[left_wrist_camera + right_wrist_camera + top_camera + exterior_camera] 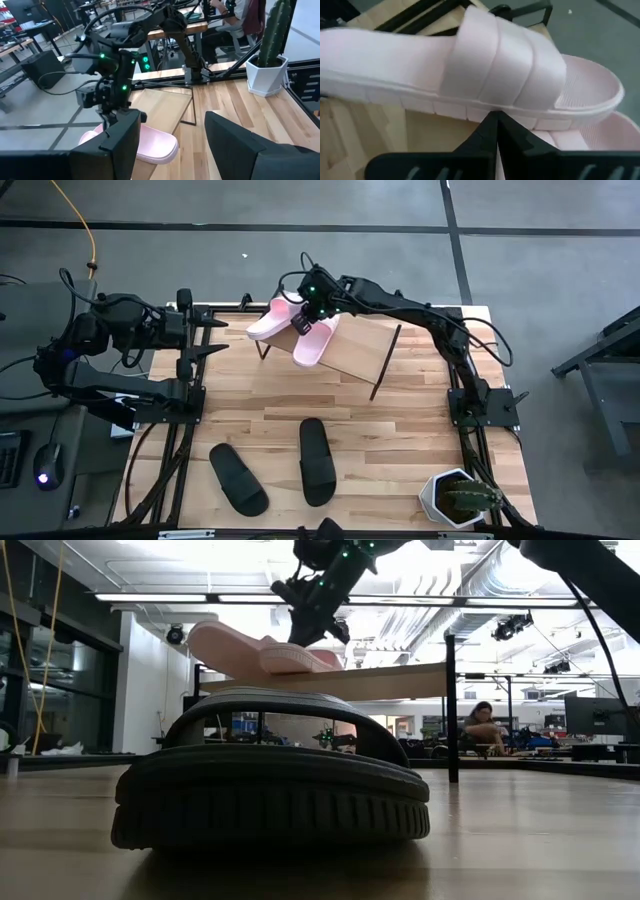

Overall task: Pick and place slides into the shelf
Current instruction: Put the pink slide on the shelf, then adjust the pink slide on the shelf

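I'm on the shelf step for the pink pair. My right gripper [312, 308] sits over the shelf [365, 345] at about twelve o'clock on the table [400, 440], its jaws shut tight with nothing between them; in the right wrist view the closed tips [495, 131] sit just beside the sole edge of the upper pink slide [485, 75] without pinching it. From above, two pink slides lie at the shelf's left end: one [270, 320] hangs past the eleven o'clock corner, the other [316, 340] lies beside it, angled down the slope. I can't tell whether they overlap or only touch.

My left gripper [170, 145] waits at nine o'clock, off the table's edge, jaws half open and empty.

The two black slides [238, 478] [317, 460] lie flat on the table toward six o'clock, apart from each other and well apart from the shelf.

I judge the task about halfway done. Next I'd either nudge the overhanging pink slide squarer onto the board or lift clear, open the jaws and go down to a black slide's strap. The shelf's right half looks free for both.
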You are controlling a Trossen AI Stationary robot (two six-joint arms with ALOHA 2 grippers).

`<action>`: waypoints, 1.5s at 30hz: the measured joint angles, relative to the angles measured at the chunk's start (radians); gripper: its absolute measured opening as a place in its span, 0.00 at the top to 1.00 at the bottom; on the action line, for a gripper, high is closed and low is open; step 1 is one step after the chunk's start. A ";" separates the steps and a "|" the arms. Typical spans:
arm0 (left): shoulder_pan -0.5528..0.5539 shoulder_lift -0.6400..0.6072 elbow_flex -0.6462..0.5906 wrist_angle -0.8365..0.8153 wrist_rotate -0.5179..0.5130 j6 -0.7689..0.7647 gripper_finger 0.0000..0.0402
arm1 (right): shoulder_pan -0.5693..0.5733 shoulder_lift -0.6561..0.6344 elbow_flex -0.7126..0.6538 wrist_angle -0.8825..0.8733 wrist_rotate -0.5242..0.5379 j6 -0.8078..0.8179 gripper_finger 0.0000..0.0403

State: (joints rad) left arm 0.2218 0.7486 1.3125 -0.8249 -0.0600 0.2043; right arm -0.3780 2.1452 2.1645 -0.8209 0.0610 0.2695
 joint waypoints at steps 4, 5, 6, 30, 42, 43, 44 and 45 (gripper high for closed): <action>0.000 0.003 0.000 -0.004 0.010 0.000 0.48 | -0.010 0.015 0.000 0.000 0.016 0.001 1.00; 0.000 0.006 0.001 -0.006 0.014 0.000 0.48 | -0.014 0.016 -0.001 0.000 0.017 0.002 1.00; 0.000 0.008 0.001 -0.010 0.015 0.000 0.48 | -0.015 0.016 -0.001 -0.002 0.028 0.002 1.00; 0.000 0.023 0.000 -0.047 0.015 0.000 0.48 | -0.031 0.013 0.159 -0.177 0.040 -0.016 1.00; 0.000 0.021 0.000 -0.049 0.015 0.008 0.48 | 0.008 -0.027 0.166 -0.514 0.094 0.010 1.00; 0.000 0.021 0.000 -0.049 0.015 0.008 0.48 | 0.011 -0.027 0.166 -0.518 0.096 0.010 1.00; 0.000 0.021 0.000 -0.049 0.015 0.008 0.48 | 0.015 -0.028 0.166 -0.516 0.093 0.010 1.00; 0.000 0.022 0.000 -0.049 0.015 0.008 0.48 | 0.019 -0.028 0.166 -0.517 0.085 0.010 1.00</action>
State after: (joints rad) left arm 0.2218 0.7704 1.3128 -0.8738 -0.0448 0.2127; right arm -0.3590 2.1174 2.3302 -1.3382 0.1457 0.2798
